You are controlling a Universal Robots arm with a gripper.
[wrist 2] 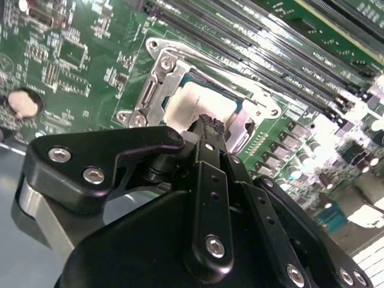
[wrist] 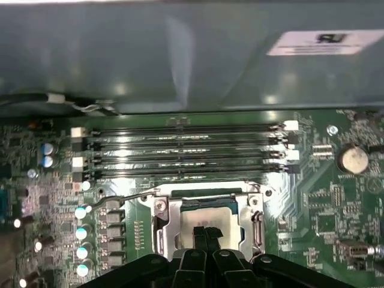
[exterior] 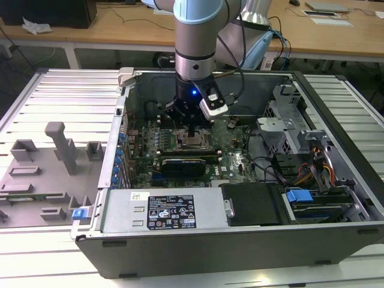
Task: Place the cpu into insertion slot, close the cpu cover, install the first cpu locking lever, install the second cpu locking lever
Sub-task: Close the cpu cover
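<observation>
The cpu (wrist 2: 192,102) lies flat in the insertion slot (exterior: 193,141) on the green board, its silvery-beige top showing. The cpu cover (wrist 2: 157,78), a silvery frame, lies down around it; in the first wrist view the cpu (wrist: 207,210) shows through the cover (wrist: 163,222). My gripper (wrist 2: 207,123) is shut, its black fingertips pressed together right over the chip's top with nothing between them. In the exterior view the gripper (exterior: 191,129) points straight down into the open computer case. A thin wire locking lever (wrist: 120,197) runs along one side of the socket.
Long black memory slots (wrist: 186,150) lie beside the socket, and the case wall (wrist: 180,60) rises behind them. A black graphics card (exterior: 186,162) and the power supply (exterior: 162,210) sit nearer the case's front. A coin battery (wrist: 352,159) is on the board. Grey fixtures (exterior: 54,156) stand at the exterior view's left.
</observation>
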